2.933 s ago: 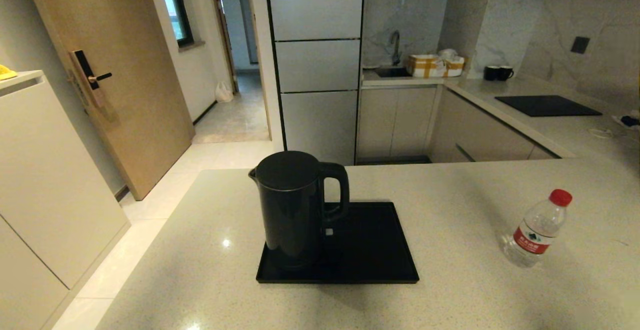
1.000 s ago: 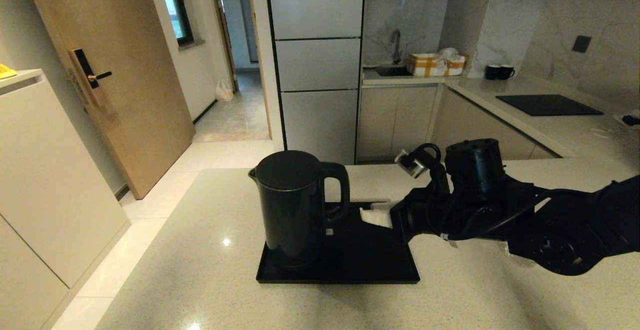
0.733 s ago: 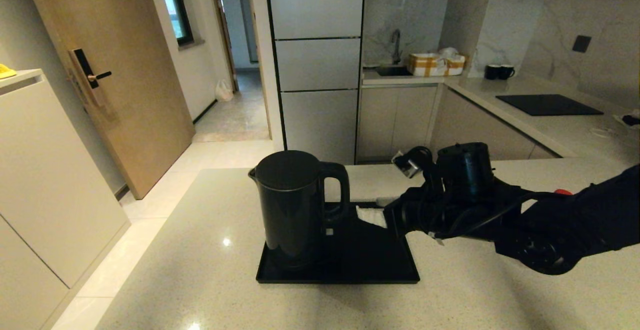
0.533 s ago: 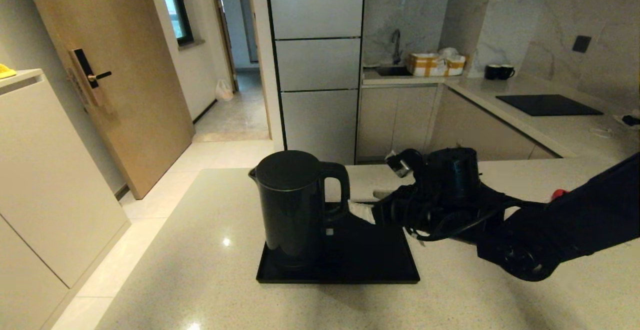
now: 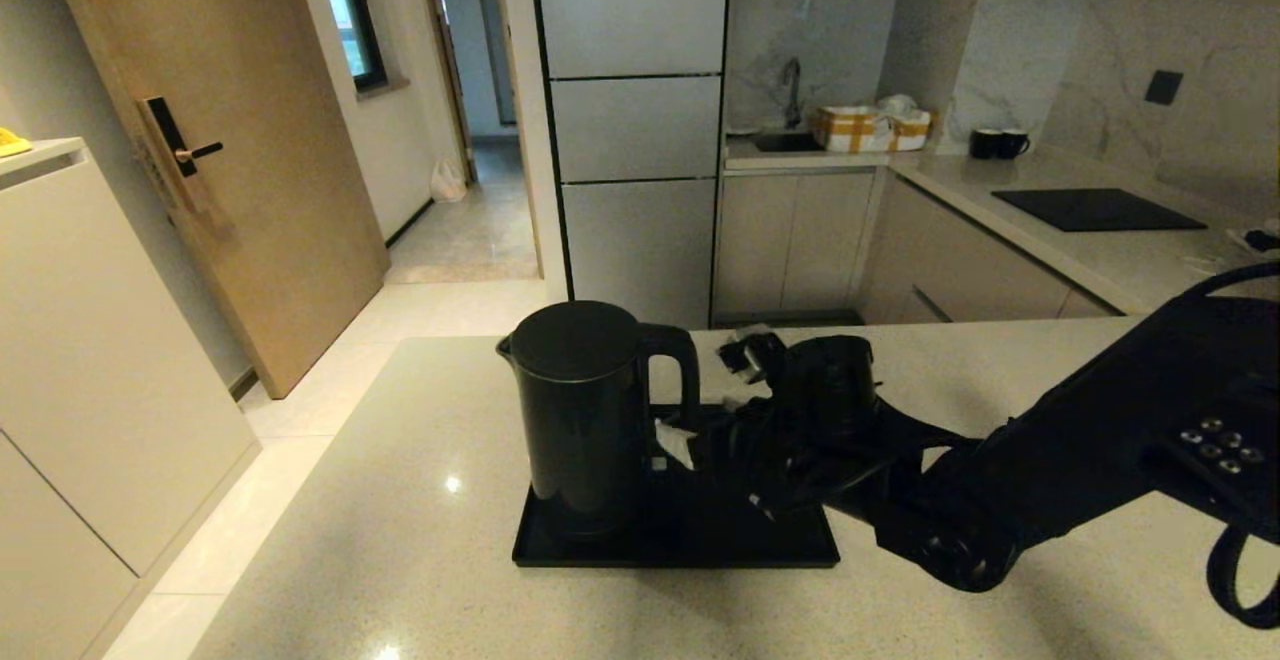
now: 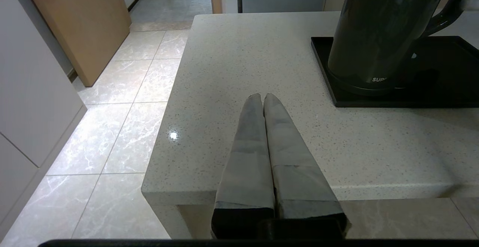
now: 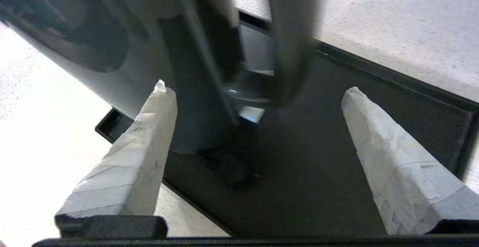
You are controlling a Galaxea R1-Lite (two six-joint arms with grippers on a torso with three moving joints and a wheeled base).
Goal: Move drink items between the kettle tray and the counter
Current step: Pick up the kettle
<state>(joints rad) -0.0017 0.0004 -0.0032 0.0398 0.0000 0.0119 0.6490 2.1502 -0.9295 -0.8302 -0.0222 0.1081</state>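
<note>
The tall black kettle [image 5: 585, 410] stands upright on the left half of the black kettle tray [image 5: 790, 540], its loop handle [image 5: 680, 380] facing right. My right gripper [image 5: 700, 425] hovers open over the tray just right of that handle. In the right wrist view its white fingers [image 7: 149, 134] are spread wide, with the handle [image 7: 292, 33] just ahead of the gap and nothing held. My right arm hides the water bottle. My left gripper [image 6: 263, 97] is shut and empty, low over the counter [image 6: 243, 52] at its front left corner, short of the kettle [image 6: 381, 30].
The counter [image 5: 450, 540] ends at a left edge above the tiled floor [image 5: 300, 410]. Far right on the back worktop lie a black cooktop panel [image 5: 1097, 209] and two dark mugs [image 5: 997, 144]. A taped box [image 5: 870, 130] sits by the sink.
My right arm came in from the right and swept left across the tray to the kettle's handle, now covering the bottle. The kettle and tray have not moved.
</note>
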